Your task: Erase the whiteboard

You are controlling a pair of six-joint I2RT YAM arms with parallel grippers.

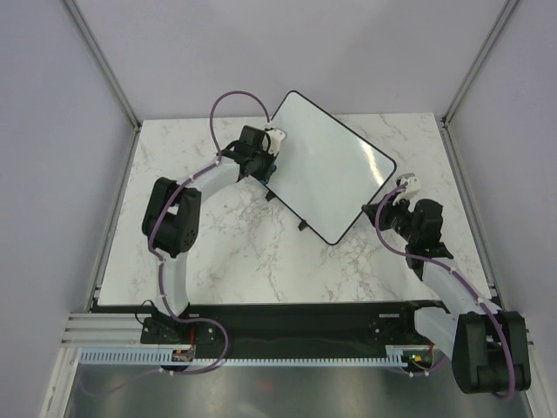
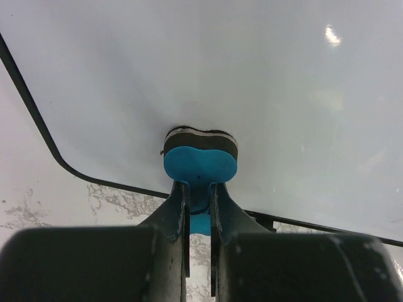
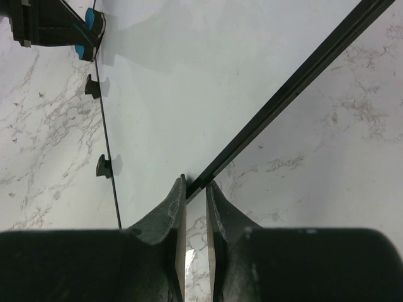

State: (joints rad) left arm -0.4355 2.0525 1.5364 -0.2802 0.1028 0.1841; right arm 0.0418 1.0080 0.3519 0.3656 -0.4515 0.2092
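The whiteboard (image 1: 326,170) lies turned at an angle on the marble table, and its visible surface shows no marker lines. My left gripper (image 1: 271,163) is at its left edge, shut on the waist of the small blue eraser (image 2: 200,165), whose dark felt end rests against the board (image 2: 252,75). My right gripper (image 1: 379,205) is at the board's lower right edge. In the right wrist view its fingers (image 3: 196,185) stand close together on either side of the thin black frame (image 3: 264,119). The left gripper and eraser also show there (image 3: 88,31).
The marble table (image 1: 226,252) is bounded by grey walls with metal posts on both sides. Small black feet (image 3: 104,167) stick out from the board's near edge. The arm bases sit on a black rail (image 1: 287,322) at the table's front.
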